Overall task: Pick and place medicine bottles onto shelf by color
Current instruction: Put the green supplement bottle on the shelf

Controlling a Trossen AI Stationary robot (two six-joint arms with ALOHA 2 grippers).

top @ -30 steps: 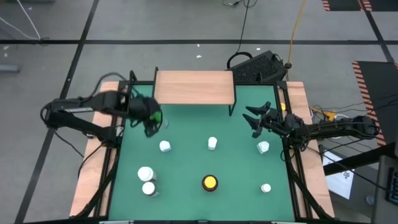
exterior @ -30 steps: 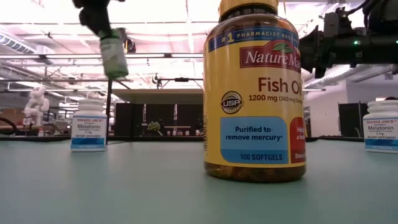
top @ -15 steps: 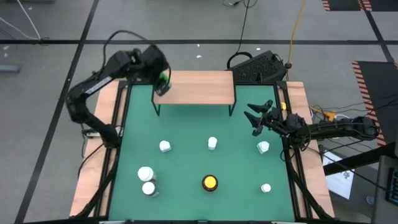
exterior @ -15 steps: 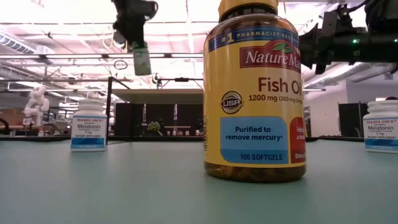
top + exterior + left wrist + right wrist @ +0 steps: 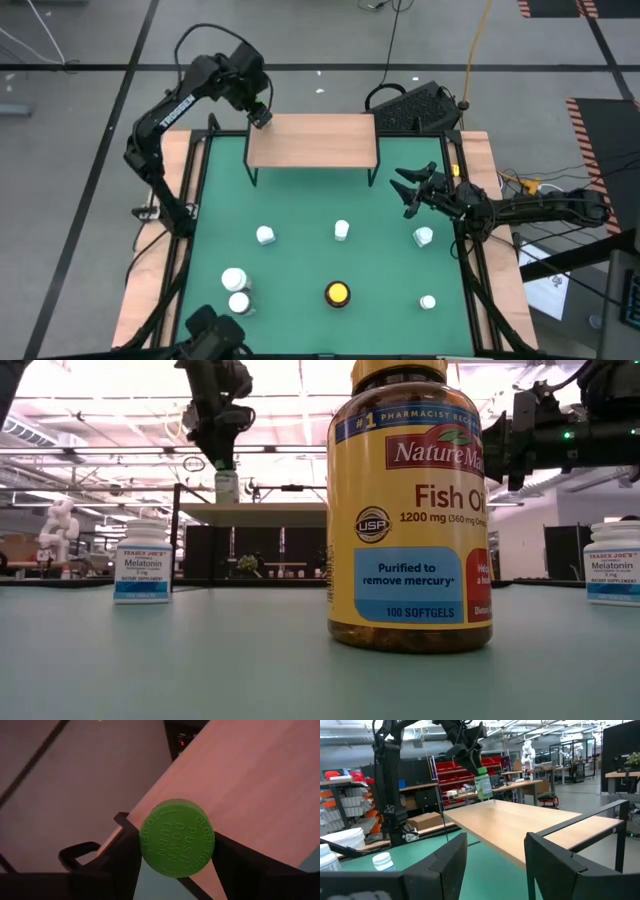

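Observation:
My left gripper [image 5: 258,115] is over the far-left corner of the shelf [image 5: 312,140], shut on the green-capped medicine bottle [image 5: 227,486]. That bottle also shows in the right wrist view [image 5: 482,785]. My right gripper [image 5: 410,190] hangs open above the table's right side, near a white bottle [image 5: 423,237]. More white bottles [image 5: 265,236] [image 5: 342,231] [image 5: 427,302] stand on their bases on the green mat, and two [image 5: 234,279] [image 5: 239,302] are close together near-left. The amber bottle with the yellow cap [image 5: 338,294] stands near the front. My left gripper pinches the bottle at its green cap [image 5: 176,837], one finger [image 5: 235,865] on each side. The fingers come from above, pointing down. The bottle hangs upright below them, its base at or just above the shelf's corner [image 5: 470,812]; I cannot tell whether it touches.
The shelf's light-wood top [image 5: 530,827] is bare apart from that corner. A black device [image 5: 415,105] and cables lie beyond the table's far edge. A dark shape [image 5: 215,335] shows at the near edge. Light-wood strips [image 5: 150,250] run along the table's sides.
My left gripper has carried the green-capped bottle from over the table's left side up and toward the far edge, to the shelf's far-left corner. It then came down, and the bottle went from tilted to upright. The right arm stayed still.

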